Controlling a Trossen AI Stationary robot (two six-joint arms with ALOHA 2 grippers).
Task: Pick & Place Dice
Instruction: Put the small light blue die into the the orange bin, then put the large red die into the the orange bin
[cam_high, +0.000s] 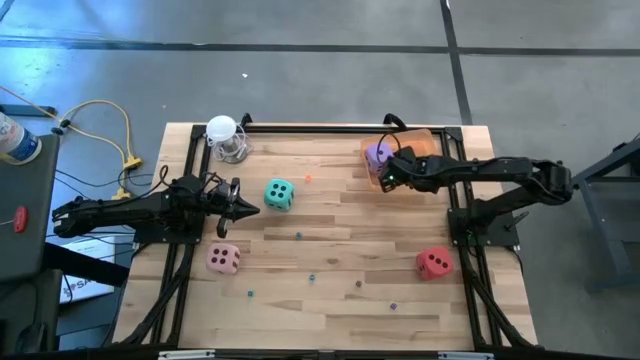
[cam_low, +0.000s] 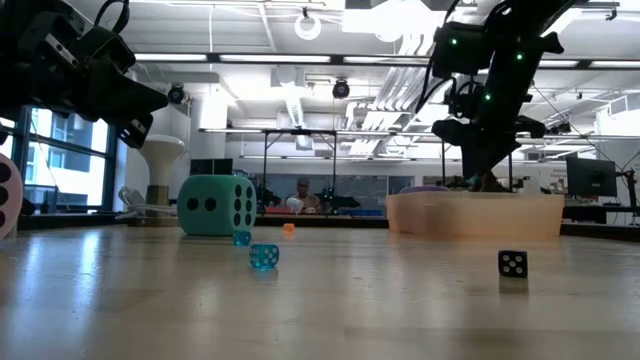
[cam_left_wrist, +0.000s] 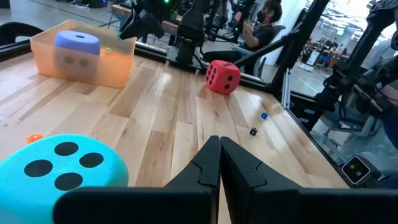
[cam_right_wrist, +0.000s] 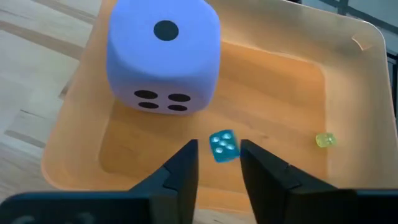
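Observation:
The purple die (cam_right_wrist: 163, 57) sits inside the orange bin (cam_right_wrist: 280, 81) at the table's far right. My right gripper (cam_right_wrist: 219, 155) hangs open over the bin, slanting down. A tiny teal bead die (cam_right_wrist: 222, 147) shows between its fingertips with a sliver of gap on each side. The teal die (cam_high: 279, 195) rests on the table just beyond my shut left gripper (cam_high: 255, 208), which points level at the left side. The pink die (cam_high: 223, 259) lies near the left, and the red die (cam_high: 434, 263) near the right.
A white round-topped object (cam_high: 225, 138) stands at the far left corner. Tiny beads lie scattered over the wood, among them a blue one (cam_low: 263, 256) and a black one (cam_low: 512, 263). A yellow bead (cam_right_wrist: 324, 140) lies in the bin. A person sits beyond the table.

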